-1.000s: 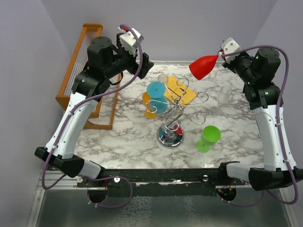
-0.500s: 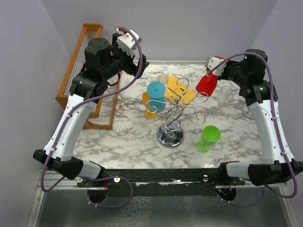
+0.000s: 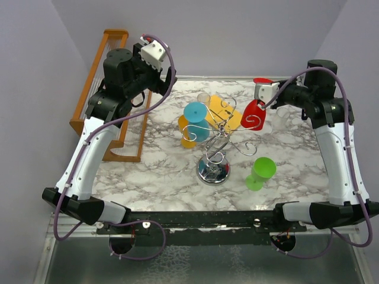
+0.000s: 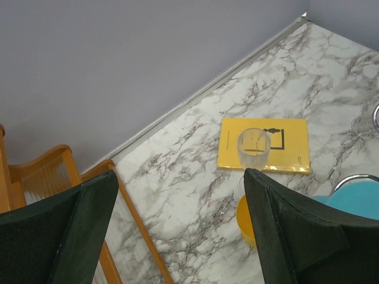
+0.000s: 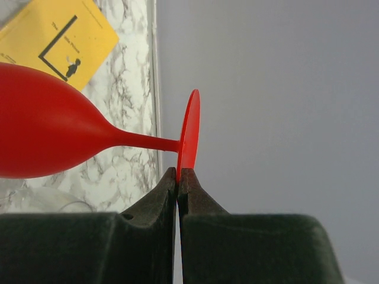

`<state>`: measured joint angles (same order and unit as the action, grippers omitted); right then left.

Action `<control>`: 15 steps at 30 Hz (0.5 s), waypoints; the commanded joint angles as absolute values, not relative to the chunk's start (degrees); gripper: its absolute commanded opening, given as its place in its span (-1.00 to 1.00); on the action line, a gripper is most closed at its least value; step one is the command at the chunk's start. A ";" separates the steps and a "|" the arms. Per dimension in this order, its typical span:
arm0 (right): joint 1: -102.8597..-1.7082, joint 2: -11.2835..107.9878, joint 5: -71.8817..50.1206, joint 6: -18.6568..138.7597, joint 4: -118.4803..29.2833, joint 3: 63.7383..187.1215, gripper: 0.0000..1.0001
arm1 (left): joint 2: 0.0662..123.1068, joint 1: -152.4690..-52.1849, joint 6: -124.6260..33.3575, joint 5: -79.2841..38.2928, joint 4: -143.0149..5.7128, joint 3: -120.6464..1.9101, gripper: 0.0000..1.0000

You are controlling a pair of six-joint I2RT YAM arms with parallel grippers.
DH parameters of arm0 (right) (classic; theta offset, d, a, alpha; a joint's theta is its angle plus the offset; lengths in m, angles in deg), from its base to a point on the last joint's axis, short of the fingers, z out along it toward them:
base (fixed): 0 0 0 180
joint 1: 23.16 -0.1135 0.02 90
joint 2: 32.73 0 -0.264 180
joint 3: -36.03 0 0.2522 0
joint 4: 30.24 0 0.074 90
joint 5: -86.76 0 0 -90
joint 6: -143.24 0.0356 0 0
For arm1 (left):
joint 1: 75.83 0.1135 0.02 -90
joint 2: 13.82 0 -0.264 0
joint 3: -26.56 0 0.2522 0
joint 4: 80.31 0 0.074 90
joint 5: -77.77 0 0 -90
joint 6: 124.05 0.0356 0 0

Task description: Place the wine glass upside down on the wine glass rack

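The red wine glass (image 3: 253,114) hangs bowl down and tilted beside the right-hand arms of the chrome wine glass rack (image 3: 220,131), which stands mid-table on a round mirror base. My right gripper (image 3: 265,84) is shut on the rim of the glass's foot. In the right wrist view the fingertips (image 5: 170,180) pinch the thin red foot (image 5: 189,133), with the bowl (image 5: 41,130) out to the left. My left gripper (image 3: 168,77) is open and empty, raised over the table's back left; it also shows in the left wrist view (image 4: 177,201).
A blue glass (image 3: 195,113) and an orange one (image 3: 187,141) sit at the rack's left. A green glass (image 3: 260,173) stands front right. A yellow book (image 3: 228,115) and clear glasses (image 3: 204,97) (image 3: 280,116) lie behind. An orange wooden slatted rack (image 3: 100,89) is at far left.
My right gripper has swung the red glass left and down, from lying sideways high up to bowl down beside the chrome rack. My left gripper has drawn back a little to the left.
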<state>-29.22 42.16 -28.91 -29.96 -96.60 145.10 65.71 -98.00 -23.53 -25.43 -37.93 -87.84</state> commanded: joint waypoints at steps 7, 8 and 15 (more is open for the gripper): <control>-29.97 42.59 -44.24 -38.71 -108.02 150.60 -0.98 | 64.86 -97.10 -22.64 -25.50 -35.79 -91.09 0.79; -30.01 42.47 -45.27 -39.92 -108.79 150.68 -0.98 | 64.92 -97.11 -22.30 -25.38 -35.50 -91.49 0.79; -29.97 41.58 -50.87 -46.76 -114.60 151.32 -0.98 | 64.70 -97.10 -20.90 -24.84 -34.76 -91.85 0.79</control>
